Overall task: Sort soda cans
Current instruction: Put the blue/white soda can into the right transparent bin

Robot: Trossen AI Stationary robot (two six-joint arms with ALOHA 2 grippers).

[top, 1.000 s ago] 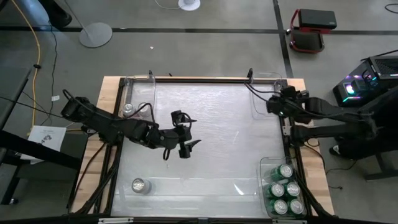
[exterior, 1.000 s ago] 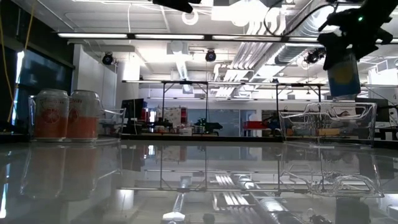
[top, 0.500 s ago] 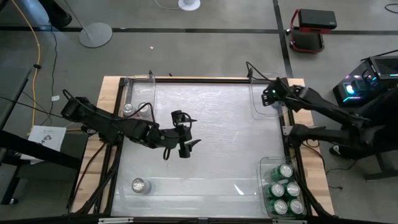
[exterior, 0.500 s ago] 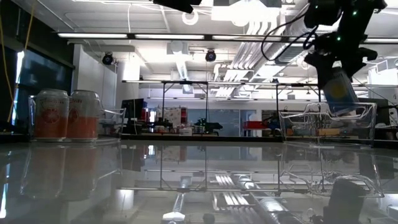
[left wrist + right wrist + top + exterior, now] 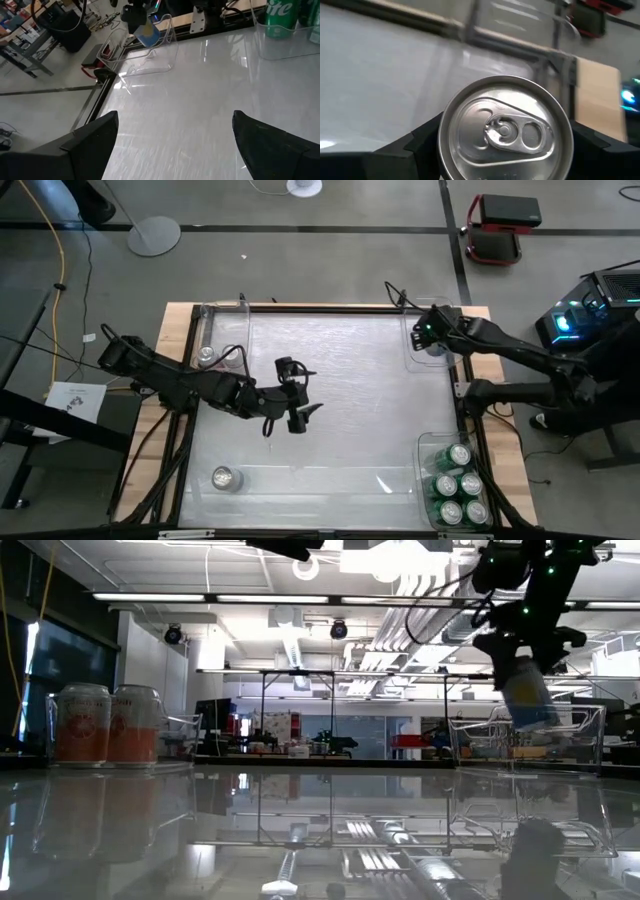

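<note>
Right gripper (image 5: pixel 432 340) is clamped on a soda can (image 5: pixel 527 692), light blue body with a yellowish patch, silver top (image 5: pixel 504 131) facing the wrist camera. It hangs tilted in the air above the clear bin (image 5: pixel 428 332) at the table's far right corner, no contact with the bin floor visible. The left wrist view shows the same can (image 5: pixel 147 33) above that bin (image 5: pixel 150 52). Left gripper (image 5: pixel 296 412) sits mid-table, above the white surface, jaws spread wide and holding nothing. Other cans: five green ones (image 5: pixel 459 483) packed in the near right bin (image 5: pixel 428 448); two silver-topped cans (image 5: pixel 206 356) in the far left bin, another (image 5: pixel 222 477) near the front left. In the low view, two orange-pink cans (image 5: pixel 108 725) stand side by side, upright, at the left edge.
</note>
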